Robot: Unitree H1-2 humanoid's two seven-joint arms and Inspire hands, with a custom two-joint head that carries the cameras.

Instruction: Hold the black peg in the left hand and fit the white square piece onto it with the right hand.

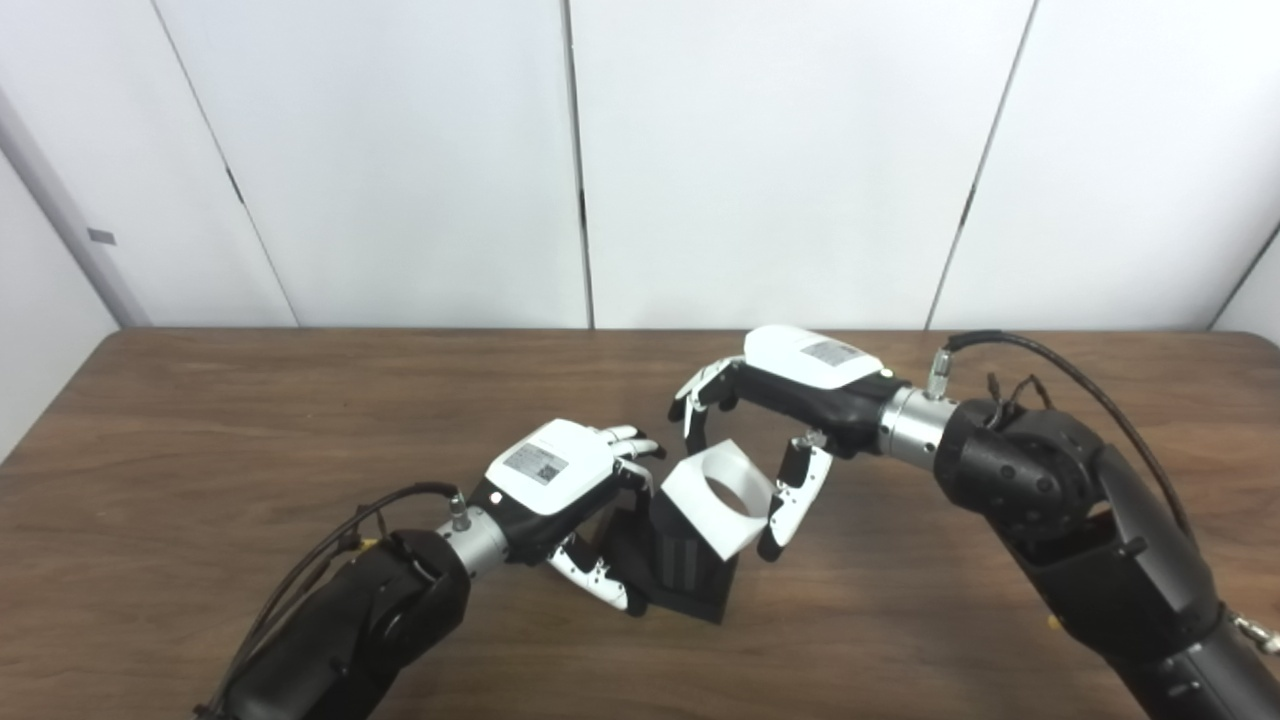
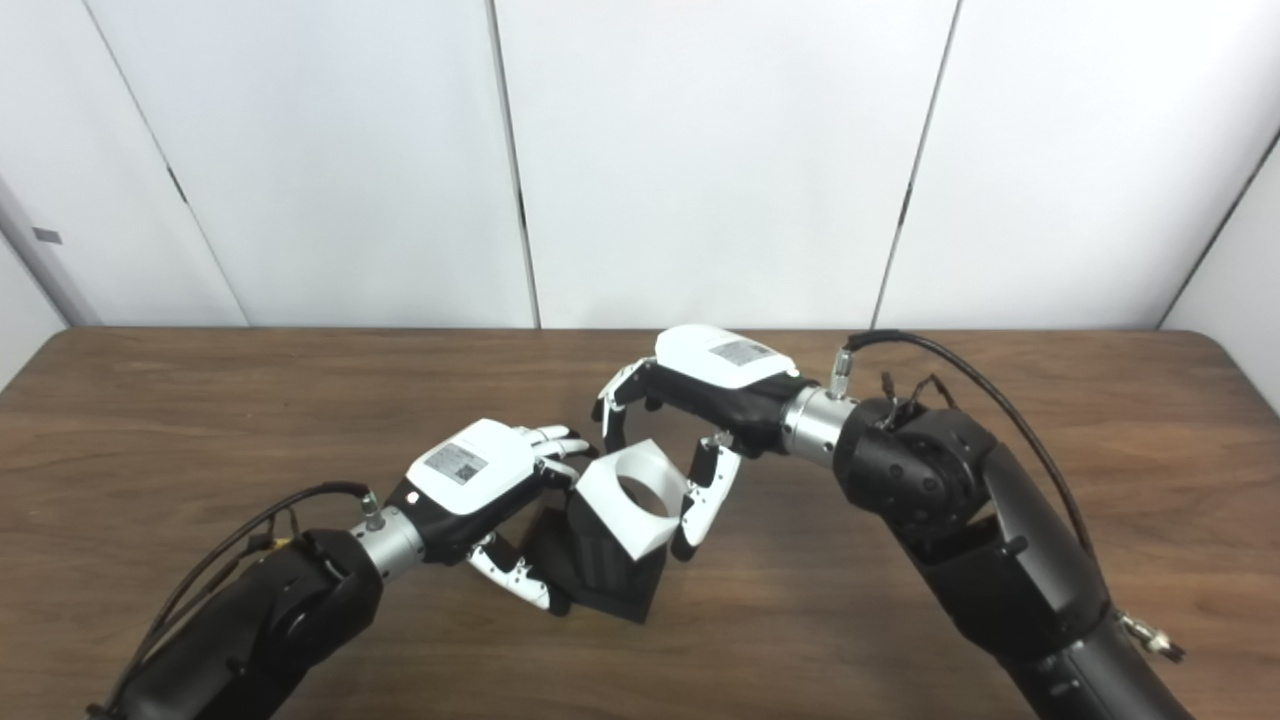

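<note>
The black peg [image 1: 690, 575] is a ribbed block standing tilted on the table, near the middle front. My left hand [image 1: 550, 475] is shut on it from the left, fingers behind it and thumb low in front. The white square piece [image 1: 728, 532], with a round hole in its upper face, sits tilted over the top of the peg and hides the peg's upper end. My right hand [image 1: 800, 385] arches over it from the right, with its thumb [image 1: 790, 500] pressed on the right corner and its fingers [image 1: 695, 400] at the far left corner.
The brown wooden table [image 1: 200, 420] stretches wide on both sides of the hands. White wall panels stand behind its far edge. Cables run along both forearms.
</note>
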